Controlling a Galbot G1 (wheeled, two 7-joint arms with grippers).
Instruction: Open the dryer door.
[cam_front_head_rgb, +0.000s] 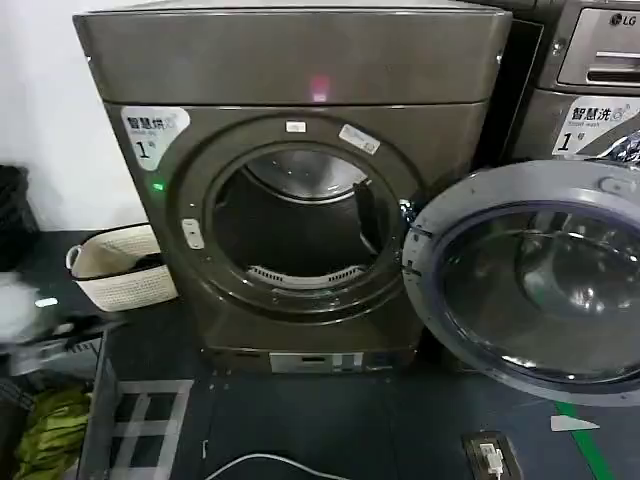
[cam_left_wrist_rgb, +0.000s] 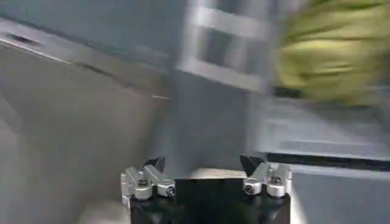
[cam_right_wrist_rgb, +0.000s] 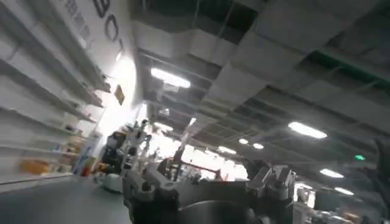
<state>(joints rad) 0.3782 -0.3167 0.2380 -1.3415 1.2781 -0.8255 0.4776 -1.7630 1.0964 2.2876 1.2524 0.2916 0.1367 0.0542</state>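
The dryer (cam_front_head_rgb: 300, 70) is a bronze-grey front-loader with a pink light and a white "1" sticker. Its round drum opening (cam_front_head_rgb: 298, 222) is uncovered and dark inside. The dryer door (cam_front_head_rgb: 540, 290) stands swung wide to the right on its hinge, its grey inner face and tinted glass bowl turned towards me. In the left wrist view my left gripper (cam_left_wrist_rgb: 203, 163) is open with nothing between its fingers, over a dark floor and a grey panel. My right gripper (cam_right_wrist_rgb: 207, 167) is open too and points up at a ceiling with strip lights.
An LG-marked machine (cam_front_head_rgb: 590, 80) stands behind the open door at the right. A white basket (cam_front_head_rgb: 115, 262) sits left of the dryer. A bin with green cloth (cam_front_head_rgb: 50, 430) (cam_left_wrist_rgb: 332, 55) is at front left. A white cable (cam_front_head_rgb: 260, 462) and a small box (cam_front_head_rgb: 488, 455) lie on the floor.
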